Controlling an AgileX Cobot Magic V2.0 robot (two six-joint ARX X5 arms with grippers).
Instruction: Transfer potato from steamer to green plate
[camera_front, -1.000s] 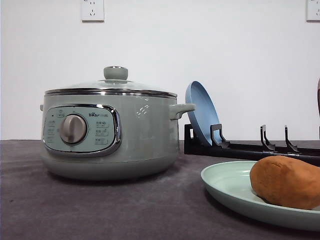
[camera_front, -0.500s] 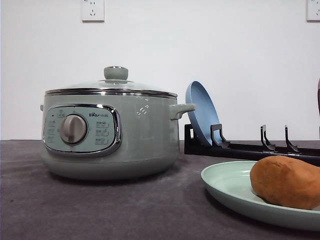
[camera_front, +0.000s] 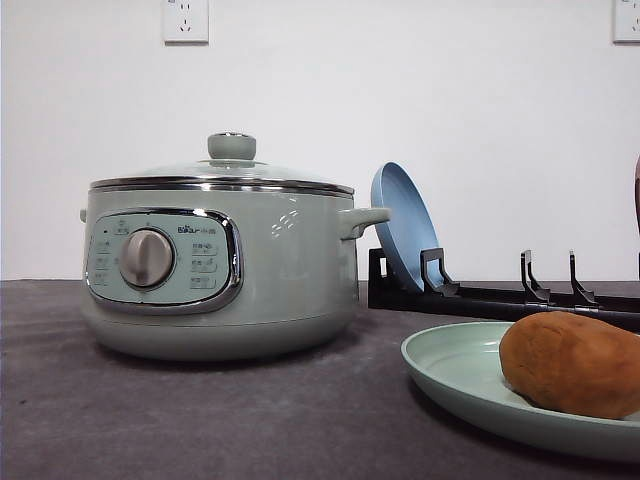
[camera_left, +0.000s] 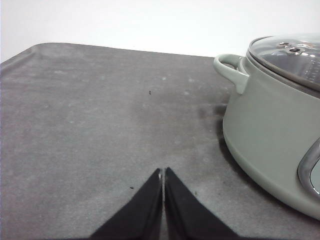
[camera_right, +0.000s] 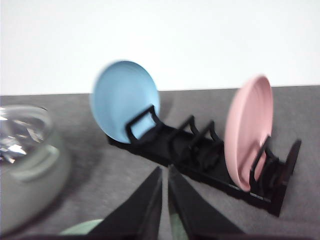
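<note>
Already, the large oval orange-brown potato (camera_front: 575, 364) is lying on the shallow pale mint-green plate (camera_front: 455, 375) near the dark grey tabletop's (camera_front: 200, 420) front right edge. Further left, the round sage-green steamer (camera_front: 220, 270) is sitting with its glass lid on. Both the left gripper (camera_left: 163, 172) and right gripper (camera_right: 165, 172) are hanging clenched, holding nothing.

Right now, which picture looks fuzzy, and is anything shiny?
Right wrist view: fuzzy all over, the blue plate, pink plate and black rack have soft edges. Front view: sharp, with bright glints on the steamer dial and chrome rim. Left wrist view: clear, light reflecting off the glass lid.
</note>
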